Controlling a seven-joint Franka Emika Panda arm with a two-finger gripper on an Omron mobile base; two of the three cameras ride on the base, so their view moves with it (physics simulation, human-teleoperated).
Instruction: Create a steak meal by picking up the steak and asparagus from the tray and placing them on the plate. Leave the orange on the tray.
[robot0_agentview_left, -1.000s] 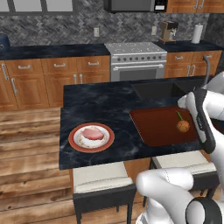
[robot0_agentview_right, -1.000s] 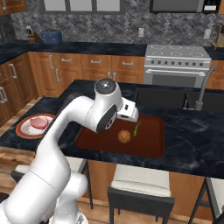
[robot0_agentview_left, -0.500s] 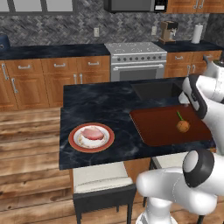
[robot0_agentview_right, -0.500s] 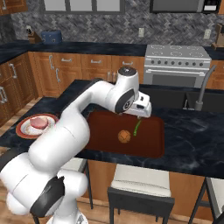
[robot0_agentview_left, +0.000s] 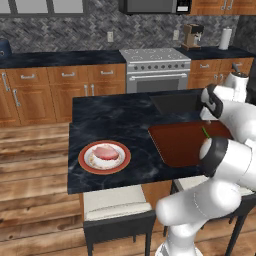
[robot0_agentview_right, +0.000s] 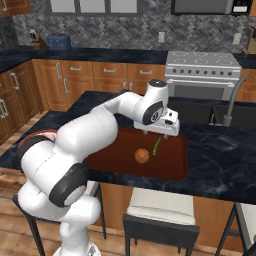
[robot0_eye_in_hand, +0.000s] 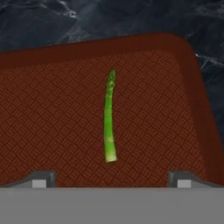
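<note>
The pink steak (robot0_agentview_left: 106, 152) lies on the round red-rimmed plate (robot0_agentview_left: 86, 161) at the island's left. The dark red-brown tray (robot0_agentview_right: 172, 165) sits to the right, holding the orange (robot0_agentview_right: 142, 156) and the thin green asparagus (robot0_agentview_right: 156, 146) beside it. My gripper (robot0_agentview_right: 159, 135) hangs open just above the asparagus, holding nothing. In the hand view the asparagus (robot0_eye_in_hand: 109, 118) lies lengthwise between the two fingertips (robot0_eye_in_hand: 41, 177), near the tray's rounded corner (robot0_eye_in_hand: 188, 57). In the left base view the asparagus (robot0_agentview_left: 205, 132) peeks out on the tray (robot0_agentview_left: 175, 142) beside my arm, which hides the orange.
A sink (robot0_agentview_right: 200, 111) with a faucet (robot0_agentview_right: 232, 102) is set in the black counter just behind the tray. Stools (robot0_agentview_right: 160, 212) stand under the island's near edge. A stove (robot0_agentview_left: 157, 67) and cabinets line the back wall.
The arm has swung right across the tray, bringing the hand from over the tray's middle to above the asparagus. The gripper has stayed open. Steak, orange and asparagus have not moved.
</note>
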